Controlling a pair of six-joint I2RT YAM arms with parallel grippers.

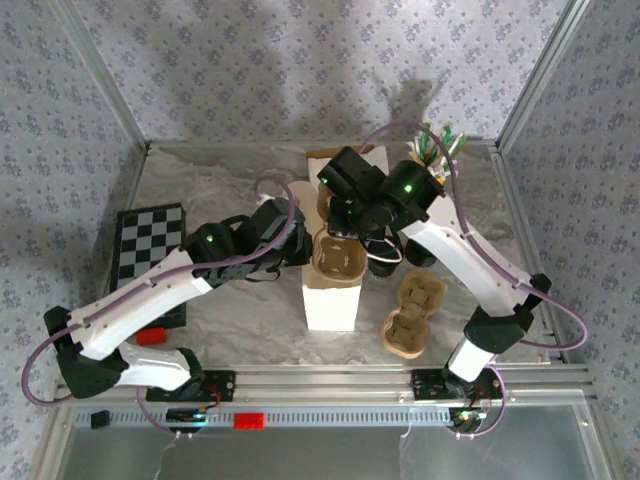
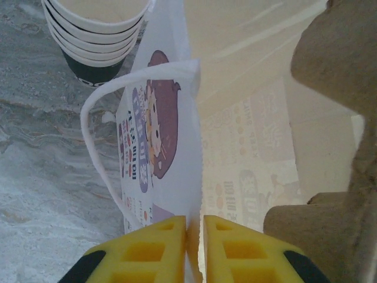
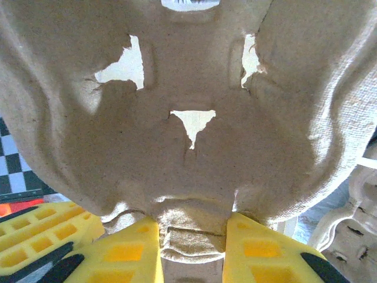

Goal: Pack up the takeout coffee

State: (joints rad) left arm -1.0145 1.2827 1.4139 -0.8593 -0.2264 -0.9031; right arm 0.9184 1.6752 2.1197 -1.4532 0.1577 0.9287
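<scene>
My right gripper (image 3: 193, 242) clamps the brown pulp cup tray (image 3: 188, 76) at the mouth of the white paper bag (image 2: 165, 118), whose wall my left gripper (image 2: 194, 231) pinches; the white paper cups (image 2: 97, 44) sit outside, unpacked.

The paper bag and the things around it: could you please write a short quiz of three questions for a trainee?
1. True or false: the left gripper pinches the edge of the white paper bag.
2. What does the right gripper hold? A) a spoon B) the pulp cup carrier C) a bottle
3. Fill in: a second pulp carrier lies on the table, on the bag's ____ side in the top view.
Key: 1 true; 2 B; 3 right.
</scene>
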